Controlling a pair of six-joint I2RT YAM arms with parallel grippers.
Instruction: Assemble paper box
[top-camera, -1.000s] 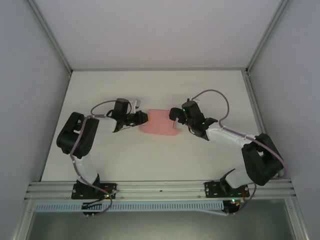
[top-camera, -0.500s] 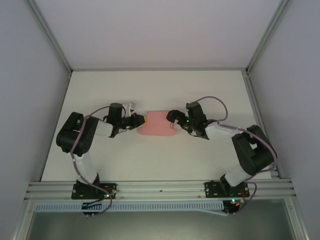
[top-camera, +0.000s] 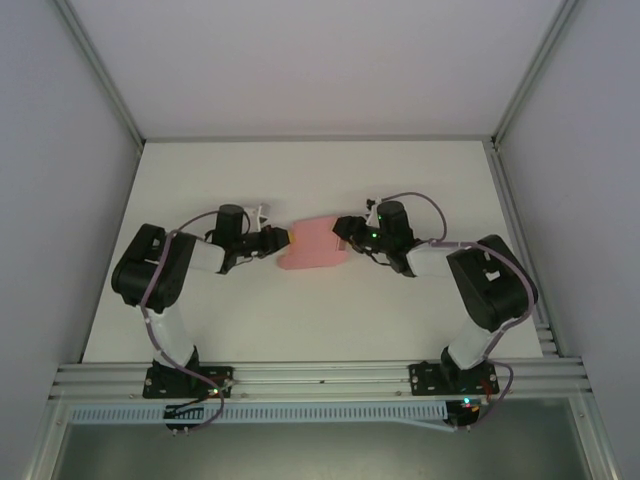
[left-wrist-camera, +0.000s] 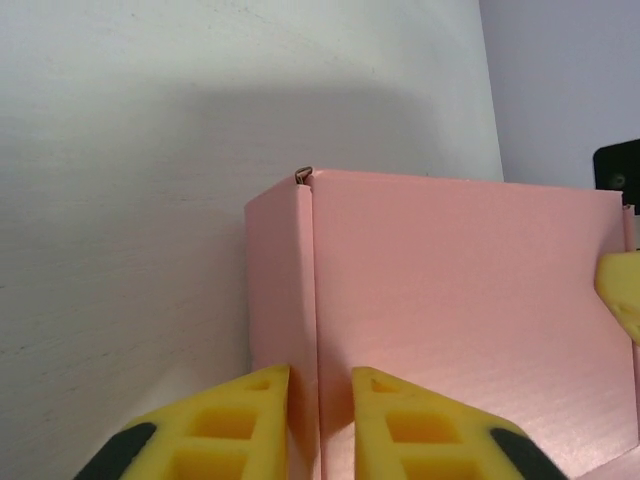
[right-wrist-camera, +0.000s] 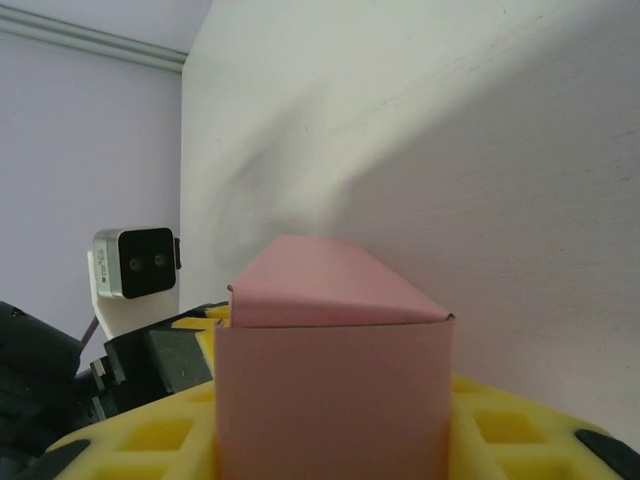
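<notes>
The pink paper box (top-camera: 313, 245) lies mid-table as a small part-folded shape, with a flap sticking out along its near side, between both grippers. My left gripper (top-camera: 281, 240) is at its left end. In the left wrist view the yellow fingers (left-wrist-camera: 250, 405) stand a little apart, and a corner crease of the box (left-wrist-camera: 460, 280) runs into the gap at my left gripper (left-wrist-camera: 320, 372). My right gripper (top-camera: 344, 233) is at the right end. In the right wrist view the box (right-wrist-camera: 330, 290) fills the space between the jaws of my right gripper (right-wrist-camera: 333, 388), with both yellow fingers against its sides.
The white table (top-camera: 300, 180) is bounded by grey walls and slanted aluminium posts (top-camera: 100, 75). A metal rail (top-camera: 320, 375) carrying both arm bases runs along the near edge. The left arm's wrist camera (right-wrist-camera: 135, 262) faces the right one across the box.
My right gripper has closed in from wide open onto the box's right end, its arm folding inward. The left jaws have parted slightly. The box has barely moved.
</notes>
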